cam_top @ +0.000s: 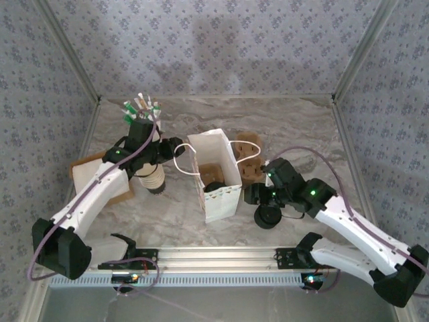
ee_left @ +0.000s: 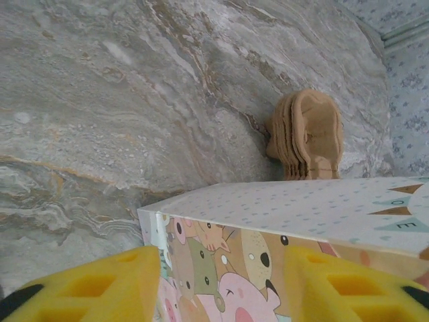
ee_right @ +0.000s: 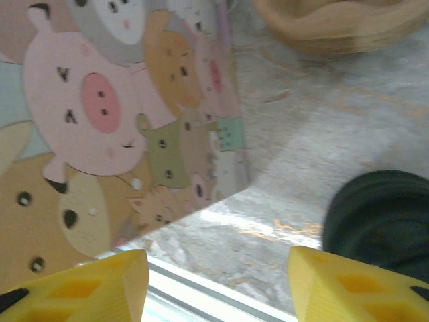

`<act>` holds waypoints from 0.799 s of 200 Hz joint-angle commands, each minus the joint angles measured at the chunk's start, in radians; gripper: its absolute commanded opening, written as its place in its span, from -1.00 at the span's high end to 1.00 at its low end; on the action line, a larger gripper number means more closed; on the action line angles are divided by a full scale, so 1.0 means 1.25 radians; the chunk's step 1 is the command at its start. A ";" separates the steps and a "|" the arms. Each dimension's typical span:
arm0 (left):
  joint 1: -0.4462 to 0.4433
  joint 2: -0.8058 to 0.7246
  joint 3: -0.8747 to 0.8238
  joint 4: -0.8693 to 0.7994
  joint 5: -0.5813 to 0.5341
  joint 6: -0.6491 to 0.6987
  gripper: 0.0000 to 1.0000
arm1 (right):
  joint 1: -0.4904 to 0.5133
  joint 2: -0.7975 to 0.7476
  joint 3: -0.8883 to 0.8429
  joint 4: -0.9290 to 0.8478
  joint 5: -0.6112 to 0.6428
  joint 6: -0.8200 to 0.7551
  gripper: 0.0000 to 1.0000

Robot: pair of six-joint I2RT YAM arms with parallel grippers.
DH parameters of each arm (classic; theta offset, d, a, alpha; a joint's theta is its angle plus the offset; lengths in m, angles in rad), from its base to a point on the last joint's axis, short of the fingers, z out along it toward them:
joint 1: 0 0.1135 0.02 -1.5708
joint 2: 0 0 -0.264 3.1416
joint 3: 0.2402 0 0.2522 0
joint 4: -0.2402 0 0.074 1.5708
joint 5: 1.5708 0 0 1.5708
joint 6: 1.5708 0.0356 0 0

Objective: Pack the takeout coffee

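Note:
A white paper bag with cartoon animals stands open in the middle of the table. Inside it, on a brown carrier, I see the round black lid of the takeout coffee. My left gripper is at the bag's upper left, by its white handle. In the left wrist view it is open, with the bag's corner just beyond its yellow fingers. My right gripper hangs well above the table beside the bag's right wall. It is open over bare table, with the bag to its left.
A pile of black lids lies right of the bag, near the right gripper. Brown cup carriers stand behind it. A stack of pale cups, a flat box and a bunch of sticks are at the left. A metal rail runs along the front.

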 commanded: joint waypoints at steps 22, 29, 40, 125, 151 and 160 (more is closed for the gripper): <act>0.021 -0.089 0.055 -0.099 -0.044 0.030 -0.38 | -0.103 -0.092 0.080 -0.136 0.091 -0.080 -0.26; 0.026 -0.098 0.062 -0.112 -0.053 0.036 -0.46 | -0.129 -0.098 0.092 -0.140 0.085 -0.085 -0.29; 0.037 -0.108 0.077 -0.130 -0.066 0.044 -0.58 | -0.176 -0.101 0.113 -0.144 0.067 -0.135 -0.34; 0.234 0.007 0.281 -0.254 -0.113 0.165 -0.99 | -0.467 0.119 0.305 0.042 -0.264 -0.221 -0.87; 0.317 0.044 0.291 -0.227 -0.098 0.168 -0.99 | -0.477 0.222 0.387 0.099 -0.293 -0.222 -1.00; 0.343 0.052 0.287 -0.206 -0.084 0.163 -0.96 | -0.478 0.257 0.419 0.113 -0.299 -0.231 -1.00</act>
